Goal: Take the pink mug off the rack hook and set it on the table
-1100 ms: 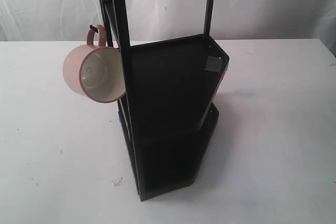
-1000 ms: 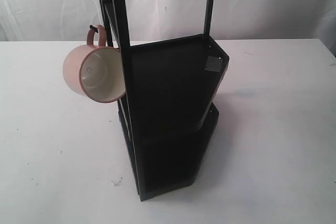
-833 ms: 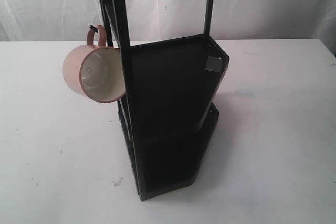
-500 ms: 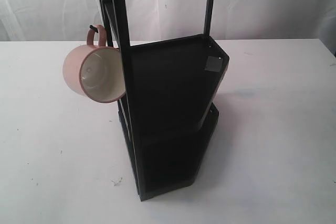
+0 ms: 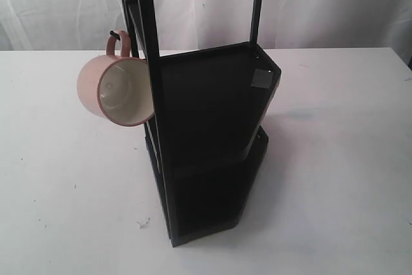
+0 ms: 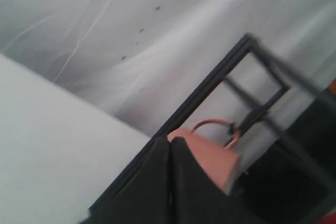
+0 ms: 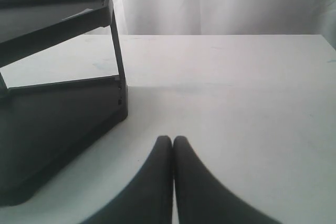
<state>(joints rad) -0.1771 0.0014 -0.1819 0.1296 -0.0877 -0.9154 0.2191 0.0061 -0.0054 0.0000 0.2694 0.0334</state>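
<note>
Approach: pink mug [image 5: 114, 91] hangs from rack hook [image 5: 116, 33], rack's [image 5: 206, 114] 9 o'clock. Left gripper [image 6: 170, 141], right gripper [image 7: 172, 140] closed, empty; left, seemingly aimed muggward (blurred), must open next.

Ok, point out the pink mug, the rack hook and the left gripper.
pink mug [image 5: 117, 91], exterior view, cream inside.
rack hook [image 5: 114, 33], exterior view, tip past the handle.
left gripper [image 6: 170, 140], left wrist view, between the fingertips.

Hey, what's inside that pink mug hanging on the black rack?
The pink mug opens toward the exterior camera: only its bare cream wall and bottom show, nothing in it. The rack's front post covers the rim's right edge, so that sliver is unseen.
</note>
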